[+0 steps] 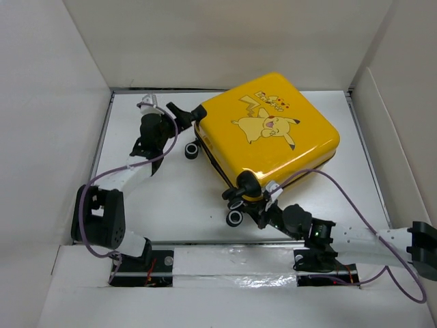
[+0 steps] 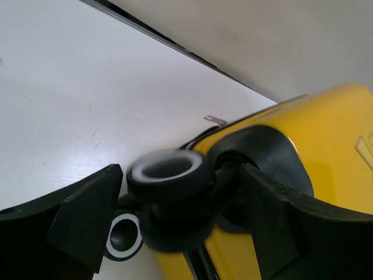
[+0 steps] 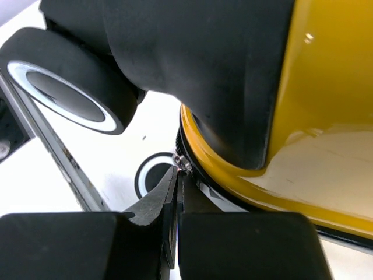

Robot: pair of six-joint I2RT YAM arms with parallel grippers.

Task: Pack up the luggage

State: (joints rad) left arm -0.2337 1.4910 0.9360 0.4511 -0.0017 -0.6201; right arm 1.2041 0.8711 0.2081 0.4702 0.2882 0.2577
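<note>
The luggage (image 1: pixel 273 130), a yellow hard-shell case with a cartoon print, lies flat and closed on the white table (image 1: pixel 164 198). My left gripper (image 1: pixel 183 116) is at its far left corner. In the left wrist view it (image 2: pixel 180 192) stands open, with a black caster wheel (image 2: pixel 169 175) between its fingers and the yellow shell (image 2: pixel 326 134) to the right. My right gripper (image 1: pixel 263 205) is at the near corner by two wheels (image 1: pixel 235 217). Up close it (image 3: pixel 179 175) is shut, its tips pinching the metal zipper pull (image 3: pixel 184 162) under the yellow rim (image 3: pixel 326 87).
White walls box in the table on three sides, with a dark seam (image 2: pixel 175 49) at the back edge. Purple cables (image 1: pixel 362 212) trail from both arms. A second wheel (image 2: pixel 123 236) rests on the table under the left fingers. A large wheel (image 3: pixel 64 87) hangs above the right gripper.
</note>
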